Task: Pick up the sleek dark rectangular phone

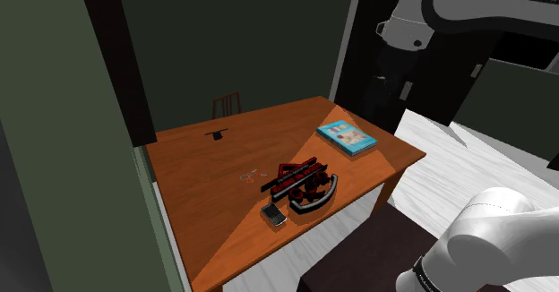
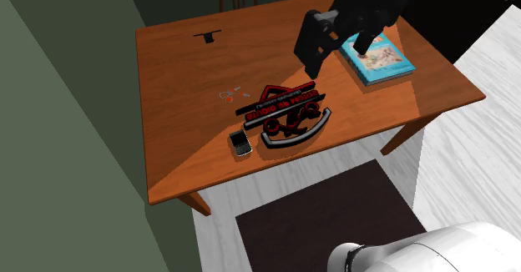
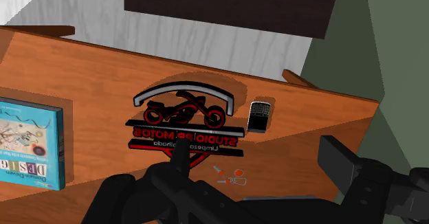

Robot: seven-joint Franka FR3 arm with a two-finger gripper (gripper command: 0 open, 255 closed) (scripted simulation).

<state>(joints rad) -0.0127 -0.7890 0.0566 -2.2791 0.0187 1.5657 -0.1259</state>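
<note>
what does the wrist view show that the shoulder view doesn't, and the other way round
Wrist view: the end effector, fingers apart, plus the motorcycle outline and lettering on the red and black sign. Shoulder view: a chair behind the table, and the white arm. Both: the dark phone, the sign, the blue book and the table.

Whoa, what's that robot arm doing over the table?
The white robot arm holds its black gripper up in the air above the wooden table, over by the blue book. Its fingers stand apart with nothing between them. The small dark phone it is meant to pick up lies flat on the table beside a red-and-black motorcycle sign, and nothing is touching it. The grab has not begun yet.
</note>
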